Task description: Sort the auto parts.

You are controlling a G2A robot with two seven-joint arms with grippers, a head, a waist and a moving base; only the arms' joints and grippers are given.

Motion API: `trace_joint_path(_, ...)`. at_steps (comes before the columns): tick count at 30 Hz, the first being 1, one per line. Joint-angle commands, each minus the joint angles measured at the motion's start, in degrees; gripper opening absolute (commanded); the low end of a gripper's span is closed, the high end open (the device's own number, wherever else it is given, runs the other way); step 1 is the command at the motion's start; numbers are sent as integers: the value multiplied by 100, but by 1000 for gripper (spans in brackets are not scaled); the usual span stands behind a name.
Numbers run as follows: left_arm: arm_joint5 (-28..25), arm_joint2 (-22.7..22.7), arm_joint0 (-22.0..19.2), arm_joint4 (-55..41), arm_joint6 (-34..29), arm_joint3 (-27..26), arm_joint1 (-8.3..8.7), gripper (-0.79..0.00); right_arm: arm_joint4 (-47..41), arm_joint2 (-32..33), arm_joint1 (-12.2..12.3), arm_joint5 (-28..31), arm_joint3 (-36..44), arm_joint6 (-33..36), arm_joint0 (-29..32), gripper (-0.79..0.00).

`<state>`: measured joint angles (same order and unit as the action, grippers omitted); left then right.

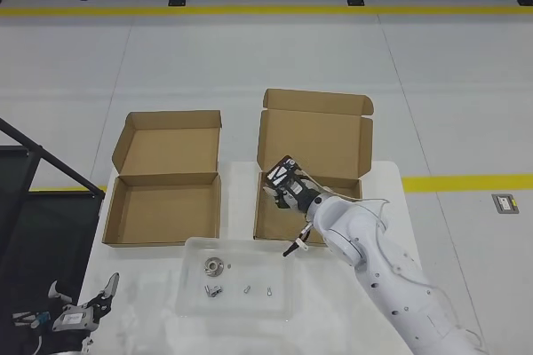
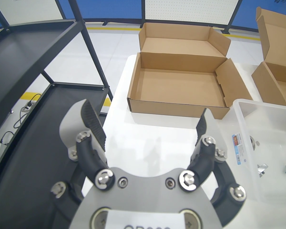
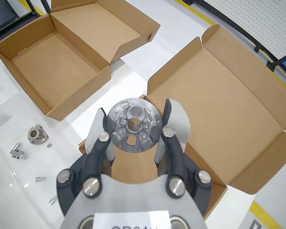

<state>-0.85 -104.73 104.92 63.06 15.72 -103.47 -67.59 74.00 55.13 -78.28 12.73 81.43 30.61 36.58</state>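
**Auto-parts sort: first piece in hand, early stage**

Top view: clear tray (image 1: 249, 240) at the table's 6 o'clock. The left box (image 1: 163, 211) sits at its 11 o'clock and the right box (image 1: 320, 142) at 1 o'clock. Right gripper (image 1: 280, 191) is over the right box. Left gripper (image 1: 83, 282) is at the tray's 8 o'clock.

Left wrist view: jaws spread wide, holding nothing. The left box floor is bare.

Right wrist view: fingers clamp a round cast disc (image 3: 134, 125) by its rim above the right box. A flanged hub (image 3: 37, 135), a bracket (image 3: 17, 153) and two pins (image 3: 40, 179) are unsorted in the tray. Seemingly nothing is boxed yet.

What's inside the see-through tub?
A round metal hub, a small bracket and two little pins lie in the clear tub. The right arm covers its far corner, so that bit is hidden.
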Motion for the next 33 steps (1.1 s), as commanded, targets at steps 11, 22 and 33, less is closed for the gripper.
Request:
trace_joint_path(11, 0, 0, 0, 0, 0, 0, 0, 0, -619, -212, -134, 209, -949, -219, -181, -785)
trace_joint_path(22, 0, 0, 0, 0, 0, 0, 0, 0, -795, -1163, -802, -844, -3503, -117, -1305, -785)
trace_joint_path(33, 0, 0, 0, 0, 0, 0, 0, 0, -952, -1414, -1206, -924, -4783, -458, -1736, -785)
